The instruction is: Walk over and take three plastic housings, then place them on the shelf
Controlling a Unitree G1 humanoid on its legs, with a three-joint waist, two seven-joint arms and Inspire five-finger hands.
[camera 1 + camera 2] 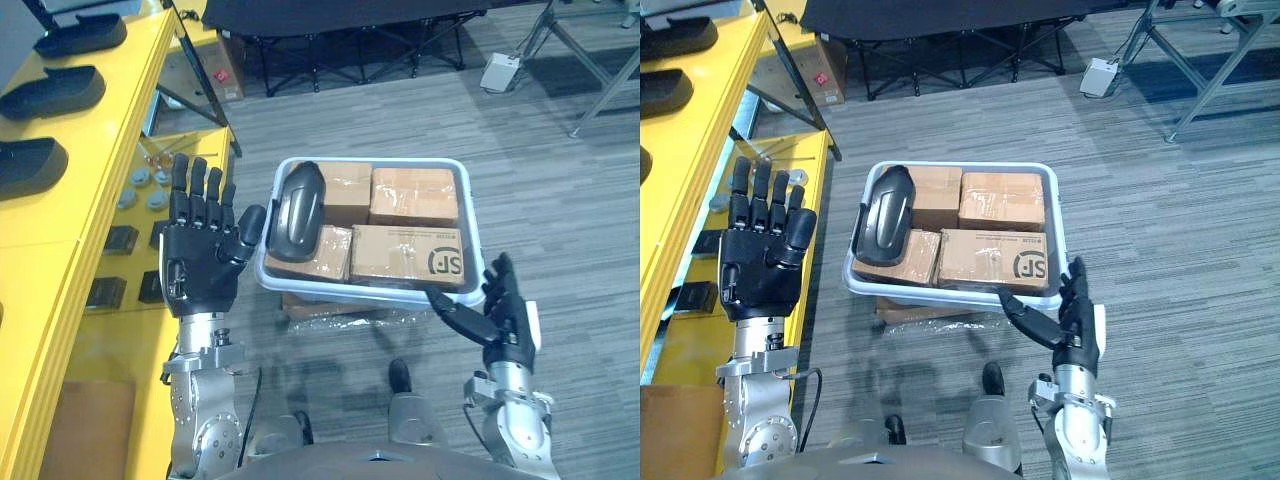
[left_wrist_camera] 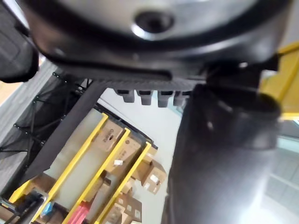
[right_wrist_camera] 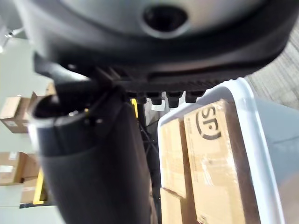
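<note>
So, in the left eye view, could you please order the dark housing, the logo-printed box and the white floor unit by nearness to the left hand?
1. The dark housing, just right of the left hand, at the left of the tray.
2. The logo-printed box, in the tray's near right corner.
3. The white floor unit, far off at upper right.

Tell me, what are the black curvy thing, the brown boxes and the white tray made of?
The black housing looks like moulded plastic: it is smooth, with a soft shine on its curve. The boxes look like brown cardboard, with glossy clear tape on top. The tray is probably white plastic, judging by its smooth rounded rim.
</note>
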